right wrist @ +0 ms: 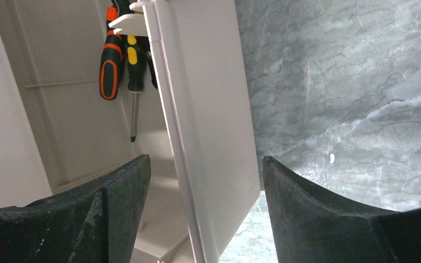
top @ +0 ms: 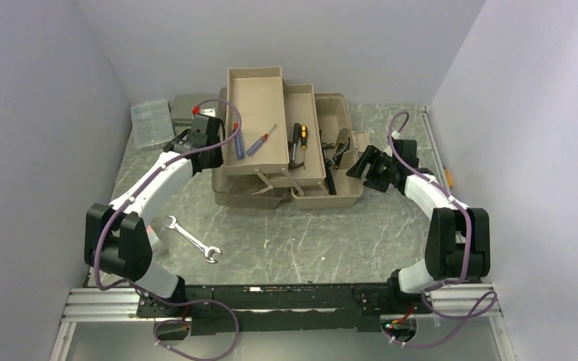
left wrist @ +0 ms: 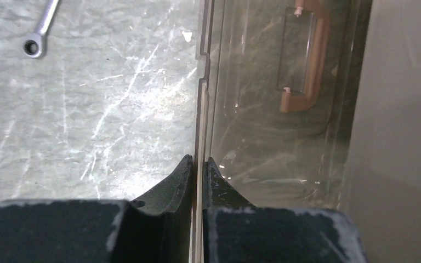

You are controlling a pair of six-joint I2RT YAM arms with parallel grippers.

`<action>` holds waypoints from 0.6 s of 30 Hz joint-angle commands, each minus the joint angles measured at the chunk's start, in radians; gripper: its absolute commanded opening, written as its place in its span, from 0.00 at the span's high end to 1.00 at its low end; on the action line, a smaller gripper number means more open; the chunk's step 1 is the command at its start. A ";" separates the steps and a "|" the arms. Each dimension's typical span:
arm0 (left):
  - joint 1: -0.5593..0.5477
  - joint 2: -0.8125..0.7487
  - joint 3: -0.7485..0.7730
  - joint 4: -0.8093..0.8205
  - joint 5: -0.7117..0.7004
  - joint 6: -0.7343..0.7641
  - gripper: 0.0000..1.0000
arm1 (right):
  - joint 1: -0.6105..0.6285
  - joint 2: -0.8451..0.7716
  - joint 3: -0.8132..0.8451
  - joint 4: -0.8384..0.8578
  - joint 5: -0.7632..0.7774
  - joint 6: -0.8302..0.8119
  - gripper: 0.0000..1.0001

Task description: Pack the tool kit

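Observation:
The taupe toolbox (top: pixel 346 113) stands open at the table's back, its fold-out trays (top: pixel 256 120) spread to the left. A blue screwdriver (top: pixel 260 141) lies in the upper tray. A black-handled hammer (right wrist: pixel 111 66) and a yellow-black screwdriver (right wrist: pixel 134 71) lie in the second. My left gripper (left wrist: pixel 198 160) is shut on the thin edge of the smoky translucent lid (left wrist: pixel 202 109). The pink handle (left wrist: pixel 312 66) shows through the lid. My right gripper (right wrist: pixel 204 159) is open and straddles the box's right wall (right wrist: pixel 208 109) without touching it.
A silver wrench (top: pixel 190 238) lies on the marble tabletop in front of the left arm. A clear organiser box (top: pixel 150 124) and a flat grey case (top: pixel 188 105) sit at the back left. Pliers and other tools lie in the box's base (top: pixel 339 154).

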 commanded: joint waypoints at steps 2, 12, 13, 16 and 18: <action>-0.026 -0.074 0.110 -0.054 -0.195 0.048 1.00 | 0.027 -0.005 0.000 0.022 0.003 -0.015 0.25; -0.170 -0.046 0.267 -0.116 -0.468 0.161 1.00 | 0.039 -0.008 -0.014 0.037 -0.030 -0.008 0.29; -0.186 -0.041 0.284 -0.119 -0.495 0.173 1.00 | 0.044 -0.008 -0.015 0.039 -0.033 -0.004 0.30; -0.233 -0.023 0.333 -0.130 -0.573 0.212 1.00 | 0.067 -0.014 -0.023 0.045 -0.030 0.006 0.31; -0.268 -0.014 0.357 -0.125 -0.640 0.244 1.00 | 0.085 -0.019 -0.025 0.047 -0.023 0.012 0.31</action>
